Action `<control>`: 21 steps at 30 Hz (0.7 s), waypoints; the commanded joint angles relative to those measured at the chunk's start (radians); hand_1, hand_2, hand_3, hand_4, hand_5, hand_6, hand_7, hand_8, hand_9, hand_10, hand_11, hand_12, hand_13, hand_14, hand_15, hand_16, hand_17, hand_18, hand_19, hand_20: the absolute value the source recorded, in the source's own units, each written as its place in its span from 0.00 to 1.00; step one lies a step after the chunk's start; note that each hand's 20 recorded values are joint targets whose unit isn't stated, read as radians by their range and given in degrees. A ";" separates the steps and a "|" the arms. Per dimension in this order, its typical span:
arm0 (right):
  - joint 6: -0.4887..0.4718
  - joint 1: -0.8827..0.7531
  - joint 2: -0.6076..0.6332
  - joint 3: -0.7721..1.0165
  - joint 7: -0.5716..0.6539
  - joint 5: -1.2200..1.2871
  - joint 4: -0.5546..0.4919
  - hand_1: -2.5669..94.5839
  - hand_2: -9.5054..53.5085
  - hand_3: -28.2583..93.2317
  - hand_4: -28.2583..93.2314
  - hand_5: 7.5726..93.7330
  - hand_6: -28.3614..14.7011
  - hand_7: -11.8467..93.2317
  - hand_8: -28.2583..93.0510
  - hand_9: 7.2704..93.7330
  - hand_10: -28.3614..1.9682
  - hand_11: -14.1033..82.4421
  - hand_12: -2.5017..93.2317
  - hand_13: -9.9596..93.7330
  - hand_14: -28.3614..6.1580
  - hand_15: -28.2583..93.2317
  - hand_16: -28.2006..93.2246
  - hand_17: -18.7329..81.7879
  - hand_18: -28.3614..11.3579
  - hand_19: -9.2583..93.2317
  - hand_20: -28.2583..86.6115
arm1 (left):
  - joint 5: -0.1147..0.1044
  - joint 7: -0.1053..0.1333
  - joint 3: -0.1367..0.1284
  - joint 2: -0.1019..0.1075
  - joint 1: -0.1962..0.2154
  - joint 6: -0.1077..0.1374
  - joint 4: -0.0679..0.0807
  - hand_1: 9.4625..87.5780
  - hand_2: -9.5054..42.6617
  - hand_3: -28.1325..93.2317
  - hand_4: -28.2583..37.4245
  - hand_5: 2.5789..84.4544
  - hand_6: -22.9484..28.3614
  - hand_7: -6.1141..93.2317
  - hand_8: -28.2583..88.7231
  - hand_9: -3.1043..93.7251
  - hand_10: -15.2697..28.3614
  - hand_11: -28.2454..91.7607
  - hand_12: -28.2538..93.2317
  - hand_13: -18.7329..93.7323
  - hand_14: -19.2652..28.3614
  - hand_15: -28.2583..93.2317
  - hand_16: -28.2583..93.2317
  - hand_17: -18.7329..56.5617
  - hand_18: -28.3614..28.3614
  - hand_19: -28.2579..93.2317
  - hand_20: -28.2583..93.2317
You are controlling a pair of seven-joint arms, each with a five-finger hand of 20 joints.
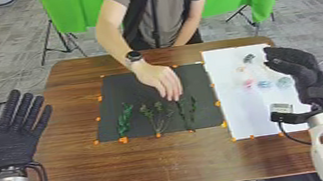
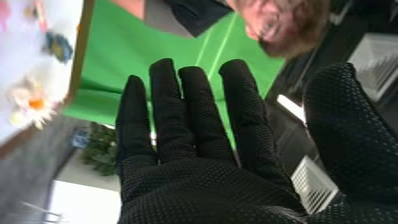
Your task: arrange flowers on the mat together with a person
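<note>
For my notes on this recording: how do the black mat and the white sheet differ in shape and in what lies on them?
The black mat is wider than it is deep; the white sheet is narrower and longer.
The black mat bears green stems, while the white sheet bears small blooms in pink, blue and pale tones.
Both lie flat on the table, with orange bits along their edges.

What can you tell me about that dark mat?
The mat is dark, flat and oblong, on the brown wooden table, left of a white sheet. Orange bits dot its edges. Green sprigs lie side by side on its nearer half; a person's hand is over it, fingertips at one of them.
</note>
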 commanded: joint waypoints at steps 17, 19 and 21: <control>-0.187 0.181 0.134 -0.192 0.536 -1.106 0.091 0.45 0.00 0.90 0.01 0.36 0.68 0.31 0.13 0.37 0.61 0.22 0.21 0.36 0.50 0.35 0.43 0.28 0.33 0.51 0.33 | 0.019 -0.023 -0.002 -0.021 0.047 0.032 -0.013 0.18 0.45 0.84 0.00 0.51 0.59 0.17 0.17 0.42 0.65 0.35 0.30 0.40 0.69 0.42 0.19 0.16 0.73 0.47 0.33; -0.190 0.223 0.133 -0.228 0.547 -1.092 0.124 0.46 0.00 0.90 0.01 0.36 0.68 0.31 0.13 0.37 0.61 0.22 0.21 0.36 0.49 0.35 0.43 0.28 0.33 0.51 0.33 | 0.034 -0.014 0.006 -0.018 0.046 0.025 -0.009 0.18 0.46 0.84 0.00 0.51 0.59 0.17 0.17 0.42 0.65 0.35 0.30 0.40 0.69 0.42 0.19 0.16 0.73 0.47 0.33; -0.196 0.255 0.133 -0.259 0.562 -1.105 0.155 0.47 0.00 0.90 0.00 0.36 0.69 0.32 0.12 0.36 0.60 0.23 0.21 0.34 0.47 0.36 0.43 0.28 0.34 0.51 0.32 | 0.061 -0.020 0.012 -0.019 0.042 0.027 -0.006 0.18 0.46 0.84 0.00 0.51 0.59 0.17 0.17 0.42 0.65 0.35 0.30 0.40 0.70 0.42 0.19 0.16 0.73 0.47 0.33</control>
